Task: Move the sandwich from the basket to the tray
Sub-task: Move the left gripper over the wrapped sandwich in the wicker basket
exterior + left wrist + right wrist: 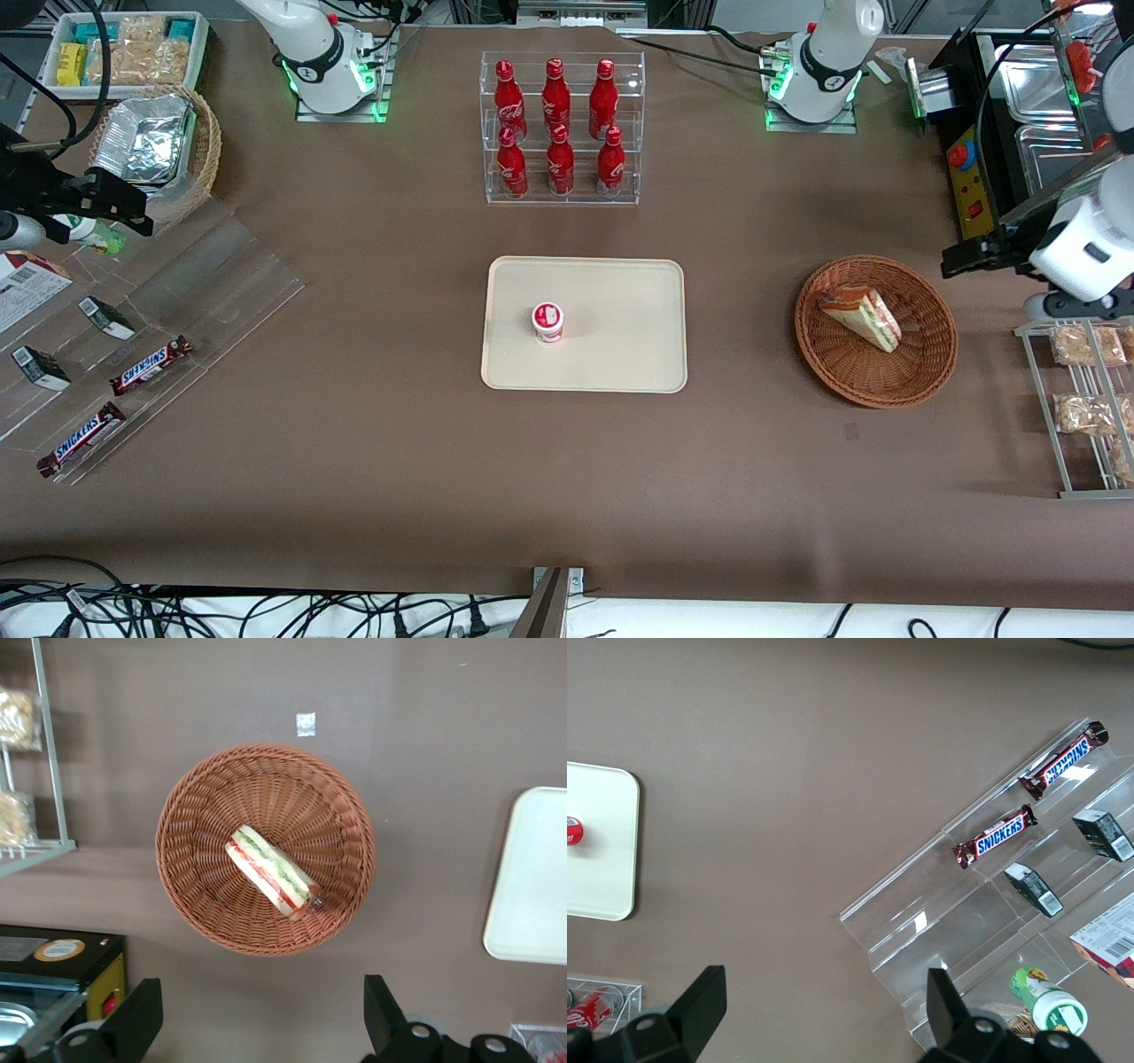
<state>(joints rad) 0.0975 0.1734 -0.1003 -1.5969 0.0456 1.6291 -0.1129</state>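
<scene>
The sandwich [861,317] lies inside the round reddish-brown wicker basket [921,372], resting on the basket floor with its layered cut face of white bread, red and green filling turned upward. In the left wrist view the sandwich [271,871] sits near the middle of the basket [195,815], slanted across the weave, and nothing touches it.

The basket stands on the brown worktop [354,461], well apart from the cream-beige tray [620,354], toward the working arm's end of the worktop. The tray lies flat, nearer the front camera than the clear bottle rack [563,128] with its six red bottles. A small red-and-white cup [547,321] stands upright on the tray; the rest of the tray surface is bare.

The left arm's end effector [261,1019] hangs above the worktop just beside the basket, apart from both basket and sandwich. Its two dark fingers [133,1019] are spread wide, and it has hold of nothing.

A wire rack with bagged beige snacks [1085,346] stands beside the basket, toward the working arm's end. Toward the parked arm's end, relative to the tray, lie a clear stepped display [204,275] with Snickers bars [151,365] and a tan wicker basket holding foil containers [146,137].
</scene>
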